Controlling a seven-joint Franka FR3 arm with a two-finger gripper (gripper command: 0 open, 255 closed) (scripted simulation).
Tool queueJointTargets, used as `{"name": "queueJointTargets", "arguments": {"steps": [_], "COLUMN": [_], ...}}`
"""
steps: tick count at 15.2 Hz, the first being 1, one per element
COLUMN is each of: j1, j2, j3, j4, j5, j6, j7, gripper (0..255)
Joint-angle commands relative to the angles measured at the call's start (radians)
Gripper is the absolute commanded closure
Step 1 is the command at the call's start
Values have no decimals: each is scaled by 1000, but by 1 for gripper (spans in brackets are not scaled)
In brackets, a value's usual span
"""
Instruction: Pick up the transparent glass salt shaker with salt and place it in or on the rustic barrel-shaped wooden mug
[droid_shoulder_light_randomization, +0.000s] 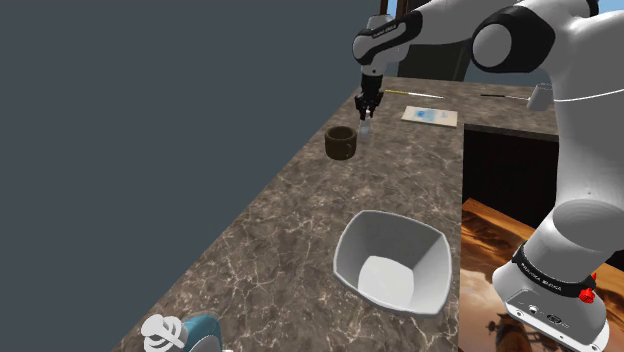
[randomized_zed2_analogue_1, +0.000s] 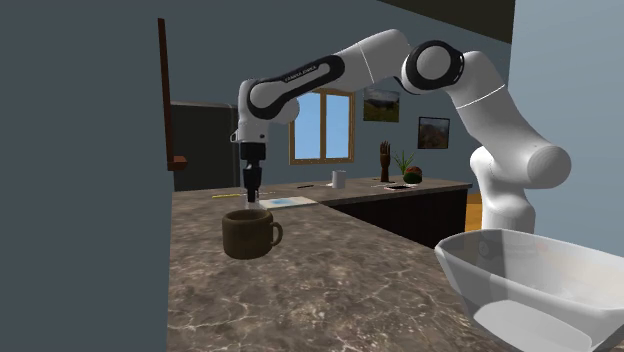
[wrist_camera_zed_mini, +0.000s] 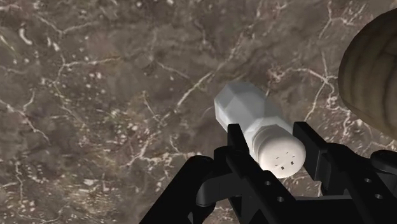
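My black gripper (wrist_camera_zed_mini: 275, 151) is shut on the salt shaker (wrist_camera_zed_mini: 254, 121), a pale faceted body with a white perforated cap, clasped just under the cap. In the shoulder view the gripper (droid_shoulder_light_randomization: 366, 106) points straight down with the shaker (droid_shoulder_light_randomization: 366, 129) hanging below it, close over the brown marble counter (droid_shoulder_light_randomization: 300, 210). The dark brown barrel-shaped mug (droid_shoulder_light_randomization: 341, 142) stands upright just to the shaker's left there. Seen from the second exterior view, the gripper (randomized_zed2_analogue_1: 251, 190) is right behind the mug (randomized_zed2_analogue_1: 247, 233), whose handle points right. The mug's rim (wrist_camera_zed_mini: 372, 73) lies beside the gripper.
A large white bowl (droid_shoulder_light_randomization: 392, 262) sits on the counter nearer the stand, at the lower right of the second exterior view (randomized_zed2_analogue_1: 530, 285). A flat blue-and-white sheet (droid_shoulder_light_randomization: 430, 116) lies behind the gripper. A grey wall borders the counter's left; its right edge drops off.
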Motion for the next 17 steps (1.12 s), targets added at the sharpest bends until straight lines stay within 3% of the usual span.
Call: {"name": "queueJointTargets", "arguments": {"steps": [1,17], "j1": [1,-8], "j2": [-12,-37], "j3": [-1,-8], "j4": [10,186], "j5": [-3,-16], "j6": [-21,-221], "j7": [4,27], "gripper": [255,255]}}
